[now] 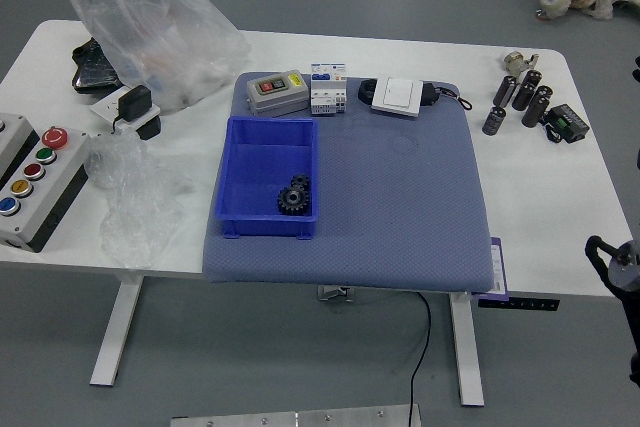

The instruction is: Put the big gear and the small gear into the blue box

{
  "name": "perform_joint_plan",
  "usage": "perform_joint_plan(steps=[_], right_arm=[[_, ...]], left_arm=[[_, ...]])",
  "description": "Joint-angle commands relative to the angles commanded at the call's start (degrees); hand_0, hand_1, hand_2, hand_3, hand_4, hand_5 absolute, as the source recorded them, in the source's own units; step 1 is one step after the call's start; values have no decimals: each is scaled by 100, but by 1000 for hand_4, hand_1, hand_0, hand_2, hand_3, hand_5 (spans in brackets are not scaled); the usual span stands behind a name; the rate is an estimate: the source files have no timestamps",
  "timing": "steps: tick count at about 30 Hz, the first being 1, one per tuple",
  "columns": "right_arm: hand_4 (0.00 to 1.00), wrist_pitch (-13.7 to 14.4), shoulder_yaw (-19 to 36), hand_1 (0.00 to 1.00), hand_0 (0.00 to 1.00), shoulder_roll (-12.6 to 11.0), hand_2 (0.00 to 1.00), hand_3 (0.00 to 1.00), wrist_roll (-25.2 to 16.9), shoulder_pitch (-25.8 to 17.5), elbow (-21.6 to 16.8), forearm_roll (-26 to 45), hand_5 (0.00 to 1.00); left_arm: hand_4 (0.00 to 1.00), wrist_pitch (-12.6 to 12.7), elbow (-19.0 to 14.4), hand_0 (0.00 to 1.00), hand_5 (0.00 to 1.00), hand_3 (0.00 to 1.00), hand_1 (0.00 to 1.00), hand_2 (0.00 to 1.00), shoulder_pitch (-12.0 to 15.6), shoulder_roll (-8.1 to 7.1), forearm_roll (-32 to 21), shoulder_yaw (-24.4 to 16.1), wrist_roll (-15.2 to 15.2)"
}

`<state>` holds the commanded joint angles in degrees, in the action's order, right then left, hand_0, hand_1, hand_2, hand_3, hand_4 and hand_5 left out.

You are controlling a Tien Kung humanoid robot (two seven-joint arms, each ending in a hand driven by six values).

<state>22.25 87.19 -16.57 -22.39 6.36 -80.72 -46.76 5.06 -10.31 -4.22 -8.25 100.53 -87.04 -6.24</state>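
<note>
Looking at the placing step being basically finished, going by this view. Seeing the big gear (293, 201) lying in the blue box (255, 228), over in the near right corner, and spotting the small gear (300, 182) in there too, just past it, close to the right wall. So, not needing another pick, imo. Probably just calling for keeping the right hand (625, 272) off to the side, clear of the box, and leaving both parts alone. Maybe risking a bumped wall by reaching back in for nothing.

Now for the murky bits. Getting only a slice of that right hand at the picture's right edge, well apart from the box, with the rest being cut off. Not managing to tell from that whether it's released or clenched, or holding anything, so not guessing. Not seeing the left hand anywhere. Also struggling with the gears themselves: dark on dark, blending together, so not making out whether they're touching or slightly overlapping.
</note>
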Motion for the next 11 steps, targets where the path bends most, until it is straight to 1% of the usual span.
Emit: perform_joint_plan(steps=[11], right_arm=[[759,26,27,692,759,57,717,666,29,30,-4,-61,477]], left_arm=[[665,-24,0,625,350,637,496,513,-18,2,14,-44,-11]])
